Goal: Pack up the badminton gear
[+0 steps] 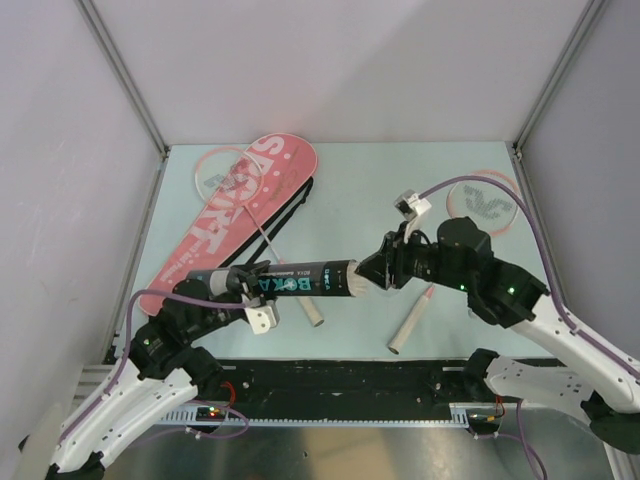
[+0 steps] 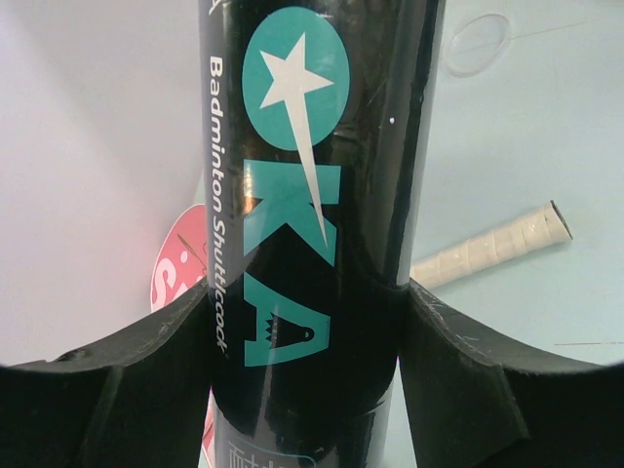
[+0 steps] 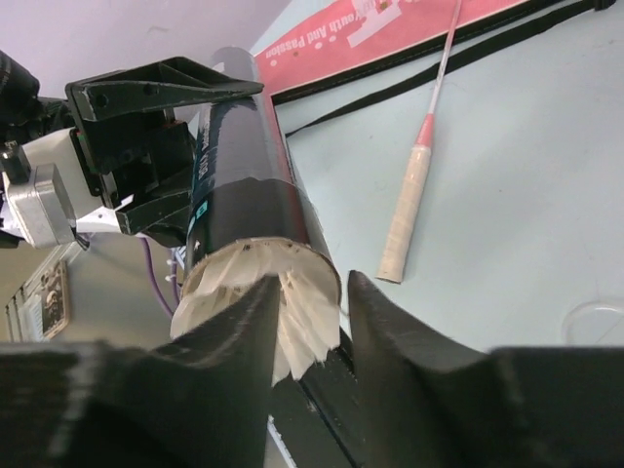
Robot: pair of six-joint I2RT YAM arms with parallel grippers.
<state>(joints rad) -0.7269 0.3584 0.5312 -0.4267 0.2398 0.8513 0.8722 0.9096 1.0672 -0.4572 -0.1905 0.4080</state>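
Note:
My left gripper [image 1: 245, 285] is shut on the black printed tube [image 1: 300, 280], holding it level above the table; in the left wrist view the tube [image 2: 312, 195] fills the gap between both pads. A white feather shuttlecock [image 3: 307, 312] sits in the tube's open mouth with its skirt sticking out. My right gripper [image 3: 312, 283] is at that mouth with its fingers parted around the feathers, not pinching them. One pink-framed racket [image 1: 225, 172] lies on the pink racket case [image 1: 200, 235]. The other racket [image 1: 485, 200] lies at the right, its white handle [image 1: 410, 325] pointing toward me.
Grey enclosure walls surround the pale green table [image 1: 350, 190]. A black rail [image 1: 340, 385] runs along the near edge. A clear round lid [image 2: 478, 44] lies on the table beyond the tube. The case's black strap [image 1: 290, 215] trails to its right.

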